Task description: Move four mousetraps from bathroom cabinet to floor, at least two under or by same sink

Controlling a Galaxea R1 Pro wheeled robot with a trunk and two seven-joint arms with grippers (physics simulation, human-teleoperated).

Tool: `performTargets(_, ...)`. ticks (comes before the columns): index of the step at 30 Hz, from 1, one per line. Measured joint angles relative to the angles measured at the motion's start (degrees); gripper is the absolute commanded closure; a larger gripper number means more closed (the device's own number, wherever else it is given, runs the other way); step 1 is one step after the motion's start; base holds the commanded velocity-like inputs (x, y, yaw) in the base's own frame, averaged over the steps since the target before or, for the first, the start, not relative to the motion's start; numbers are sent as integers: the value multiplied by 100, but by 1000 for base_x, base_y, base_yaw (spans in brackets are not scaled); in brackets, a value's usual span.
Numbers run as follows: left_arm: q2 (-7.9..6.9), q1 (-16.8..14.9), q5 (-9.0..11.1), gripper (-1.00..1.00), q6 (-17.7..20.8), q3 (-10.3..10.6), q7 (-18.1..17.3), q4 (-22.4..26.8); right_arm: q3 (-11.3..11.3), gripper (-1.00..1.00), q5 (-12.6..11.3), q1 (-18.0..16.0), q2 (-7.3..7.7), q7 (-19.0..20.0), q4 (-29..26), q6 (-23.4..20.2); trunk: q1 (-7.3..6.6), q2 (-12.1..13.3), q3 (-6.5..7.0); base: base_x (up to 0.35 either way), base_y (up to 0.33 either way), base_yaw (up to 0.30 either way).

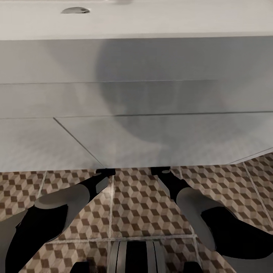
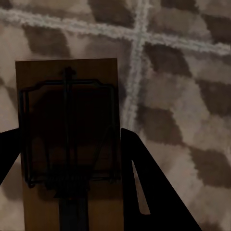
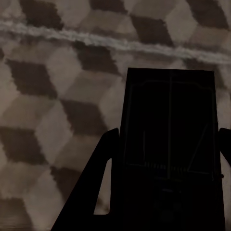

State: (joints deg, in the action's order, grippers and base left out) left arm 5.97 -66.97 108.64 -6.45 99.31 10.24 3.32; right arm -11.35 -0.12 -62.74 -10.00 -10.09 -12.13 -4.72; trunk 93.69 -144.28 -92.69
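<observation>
Head view: sink (image 1: 151, 22), white and wide, stands straight ahead with its vanity (image 1: 151, 140) below; both arms reach forward and down so their tips pass under the vanity's lower edge, above the cube-patterned floor (image 1: 140, 204). That fits the demand for traps under or beside one basin.
Left wrist view: left gripper (image 2: 70, 159) is clamped on a brown mousetrap (image 2: 67, 110), wire frame facing the camera, held flat over the tiles near a pale grout line (image 2: 137, 62).
Right wrist view: right gripper (image 3: 166, 159) grasps a second mousetrap (image 3: 168, 120), almost black in shadow, over the tiles.
Height: whether either trap touches the floor is hard to judge; probably just above.
Next step, likely: lower, release.
</observation>
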Motion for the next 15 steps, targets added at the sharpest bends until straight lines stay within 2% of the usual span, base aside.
performTargets(15,0,0,0,100,0,0,0,11,0,100,-33,-10,0,0,-107,-373,0,0,-135,0,0,0)
